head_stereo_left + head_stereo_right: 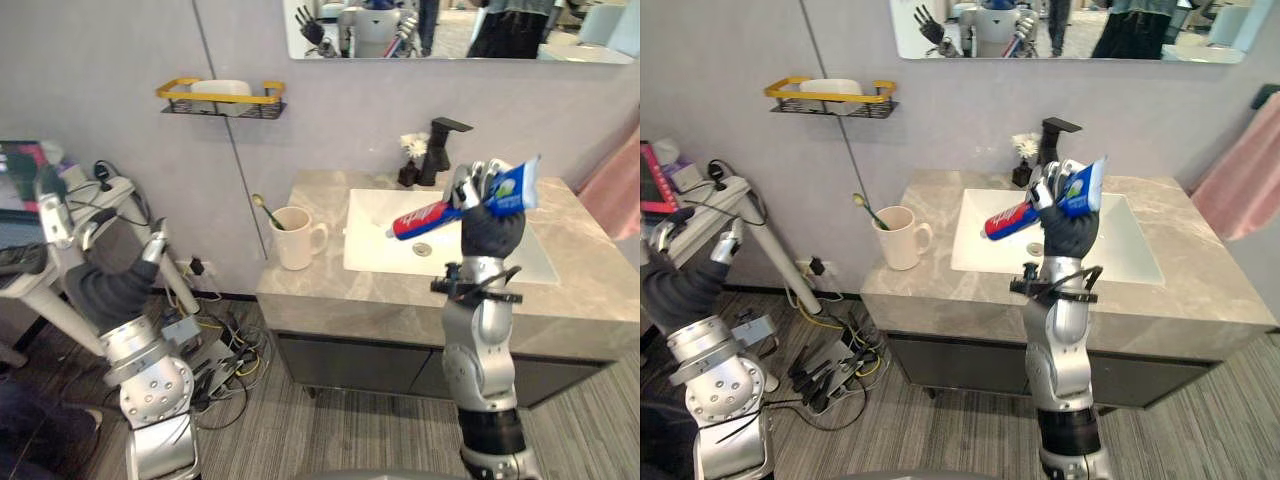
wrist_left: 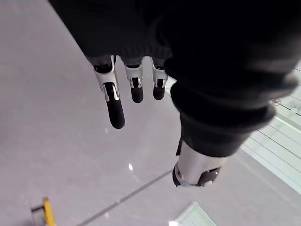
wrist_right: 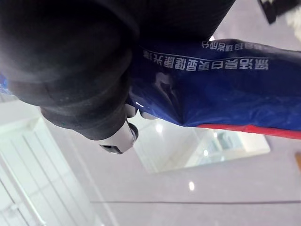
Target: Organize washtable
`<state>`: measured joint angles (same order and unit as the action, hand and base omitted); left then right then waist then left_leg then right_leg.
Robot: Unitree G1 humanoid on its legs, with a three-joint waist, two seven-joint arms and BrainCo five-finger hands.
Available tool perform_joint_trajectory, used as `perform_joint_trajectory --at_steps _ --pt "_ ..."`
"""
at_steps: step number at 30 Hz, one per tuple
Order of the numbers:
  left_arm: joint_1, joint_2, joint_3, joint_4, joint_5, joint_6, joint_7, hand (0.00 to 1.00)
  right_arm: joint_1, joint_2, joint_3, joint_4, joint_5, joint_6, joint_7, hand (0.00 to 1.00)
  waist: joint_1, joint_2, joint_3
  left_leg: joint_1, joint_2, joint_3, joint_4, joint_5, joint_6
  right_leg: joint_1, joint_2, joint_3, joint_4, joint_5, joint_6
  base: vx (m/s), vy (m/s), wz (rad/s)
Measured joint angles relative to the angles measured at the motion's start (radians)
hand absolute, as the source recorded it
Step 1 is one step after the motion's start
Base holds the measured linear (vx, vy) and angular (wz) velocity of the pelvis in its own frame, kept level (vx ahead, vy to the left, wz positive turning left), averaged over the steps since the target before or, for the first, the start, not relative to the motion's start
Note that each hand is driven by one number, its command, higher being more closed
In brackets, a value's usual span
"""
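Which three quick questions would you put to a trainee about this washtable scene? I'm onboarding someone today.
1. True or false: the toothpaste tube lies in the sink.
2. What stands in the white mug on the counter? A) a toothbrush B) a comb C) a razor
3. Fill in: the ___ robot hand has straight fingers and holds nothing.

Key:
1. False. The right robot hand holds it up in the air.
2. A.
3. Left. The left robot hand is raised off to the side of the counter.
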<state>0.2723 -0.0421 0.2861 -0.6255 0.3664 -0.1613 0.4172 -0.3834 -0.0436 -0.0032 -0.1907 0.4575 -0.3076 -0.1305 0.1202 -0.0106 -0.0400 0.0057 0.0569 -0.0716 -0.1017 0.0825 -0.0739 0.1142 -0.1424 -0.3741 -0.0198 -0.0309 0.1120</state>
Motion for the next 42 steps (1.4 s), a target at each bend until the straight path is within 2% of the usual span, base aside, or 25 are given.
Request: perform_joint_trajectory --at_steps 3,5,6,7,8,11,12,15,16,18,22,26,33,38,42 --pt "0.087 -0.027 0.001 0.022 -0.001 -0.001 -0.003 0.0 -0.113 -0.064 -0.025 0.087 0.097 -0.001 0.002 1.0 0.036 -0.032 0.015 -0.03 -0.002 -0.047 0.0 0.011 -0.005 0.002 0.005 -0.055 0.0 -0.007 0.0 -0.03 -0.049 0.54" --pt "0.138 -0.038 0.004 0.12 -0.011 -0.001 -0.012 0.0 -0.211 -0.144 -0.034 0.18 0.165 0.003 0.004 1.0 0.071 -0.059 0.032 -0.05 -0.005 -0.076 0.0 0.021 -0.005 0.002 0.007 -0.089 -0.002 -0.008 0.0 -0.02 -0.039 0.41" --pt "0.148 -0.042 0.007 0.158 -0.022 0.0 -0.023 0.0 -0.234 -0.164 -0.034 0.202 0.183 0.006 0.004 1.0 0.079 -0.066 0.035 -0.054 -0.006 -0.083 0.0 0.022 -0.006 0.002 0.007 -0.095 -0.002 -0.009 0.001 0.0 -0.026 0.28" --pt "0.157 -0.047 0.018 0.247 -0.041 0.002 -0.029 0.0 -0.275 -0.193 -0.034 0.238 0.207 0.008 0.005 1.0 0.093 -0.079 0.043 -0.061 -0.009 -0.092 0.0 0.025 -0.005 0.001 0.006 -0.101 -0.002 -0.009 0.001 0.0 -0.018 0.22" --pt "0.162 -0.048 0.025 0.291 -0.054 0.005 -0.036 0.0 -0.294 -0.202 -0.032 0.252 0.225 0.01 0.006 1.0 0.093 -0.085 0.046 -0.064 -0.01 -0.095 0.0 0.032 -0.004 0.001 0.005 -0.105 -0.002 -0.009 0.001 0.01 -0.015 0.23" --pt "0.17 -0.05 0.039 0.566 -0.131 0.049 -0.073 0.0 -0.334 -0.252 -0.013 0.263 0.354 0.014 0.032 1.0 0.114 -0.117 0.058 -0.078 -0.018 -0.103 0.003 0.034 -0.001 -0.01 -0.002 -0.111 -0.001 -0.009 0.001 0.01 -0.003 0.08" --pt "0.172 -0.051 0.043 0.666 -0.16 0.071 -0.089 0.0 -0.342 -0.287 0.013 0.263 0.396 0.025 0.047 1.0 0.113 -0.13 0.062 -0.084 -0.02 -0.104 0.005 0.035 0.001 -0.016 -0.004 -0.111 0.0 -0.009 0.001 0.0 0.0 0.0" --pt "0.177 -0.051 0.05 0.777 -0.2 0.089 -0.109 0.0 -0.351 -0.345 0.047 0.264 0.424 0.051 0.061 1.0 0.113 -0.142 0.067 -0.085 -0.021 -0.104 0.004 0.035 0.001 -0.018 -0.006 -0.111 0.003 -0.009 0.001 -0.01 -0.001 0.0" --pt "0.178 -0.052 0.047 0.836 -0.214 0.092 -0.119 0.0 -0.359 -0.387 0.062 0.264 0.429 0.059 0.079 1.0 0.113 -0.144 0.067 -0.091 -0.021 -0.104 0.0 0.035 0.001 -0.028 -0.007 -0.109 0.009 -0.009 0.002 -0.05 -0.003 -0.03" --pt "0.177 -0.051 0.047 0.884 -0.236 0.092 -0.139 0.0 -0.374 -0.415 0.062 0.265 0.433 0.063 0.092 1.0 0.111 -0.142 0.068 -0.102 -0.019 -0.104 0.0 0.036 0.0 -0.044 -0.007 -0.106 0.017 -0.01 0.002 -0.06 -0.003 -0.07" --pt "0.148 -0.001 0.021 1.028 -0.293 0.097 -0.176 0.0 -0.403 -0.477 0.11 0.327 0.443 0.07 0.095 1.0 0.112 -0.153 0.07 -0.106 -0.004 -0.093 0.0 0.041 -0.002 -0.057 0.006 -0.086 0.02 -0.008 -0.001 -0.05 -0.024 -0.11" --pt "0.1 0.041 0.017 1.118 -0.318 0.099 -0.183 0.0 -0.408 -0.484 0.125 0.331 0.466 0.078 0.114 1.0 0.109 -0.171 0.077 -0.121 0.017 -0.089 0.0 0.047 -0.011 -0.08 0.026 -0.071 0.02 -0.004 -0.012 -0.04 -0.041 -0.12" --pt "0.059 0.078 -0.01 1.221 -0.318 0.097 -0.2 0.0 -0.404 -0.481 0.125 0.329 0.475 0.071 0.116 1.0 0.11 -0.186 0.084 -0.137 0.027 -0.09 0.002 0.049 -0.013 -0.099 0.034 -0.065 0.024 -0.005 -0.014 -0.01 -0.01 -0.02" --pt "0.03 0.098 -0.013 1.306 -0.353 0.097 -0.201 0.0 -0.374 -0.433 0.127 0.338 0.475 0.063 0.114 1.0 0.11 -0.197 0.094 -0.138 0.031 -0.088 0.006 0.052 -0.017 -0.106 0.036 -0.062 0.031 -0.009 -0.021 0.0 -0.004 -0.01" --pt "0.012 0.107 -0.018 1.332 -0.36 0.09 -0.203 0.0 -0.373 -0.43 0.141 0.376 0.475 0.063 0.111 1.0 0.113 -0.203 0.109 -0.141 0.032 -0.089 0.005 0.052 -0.017 -0.108 0.037 -0.064 0.035 -0.011 -0.024 -0.01 -0.002 0.0"
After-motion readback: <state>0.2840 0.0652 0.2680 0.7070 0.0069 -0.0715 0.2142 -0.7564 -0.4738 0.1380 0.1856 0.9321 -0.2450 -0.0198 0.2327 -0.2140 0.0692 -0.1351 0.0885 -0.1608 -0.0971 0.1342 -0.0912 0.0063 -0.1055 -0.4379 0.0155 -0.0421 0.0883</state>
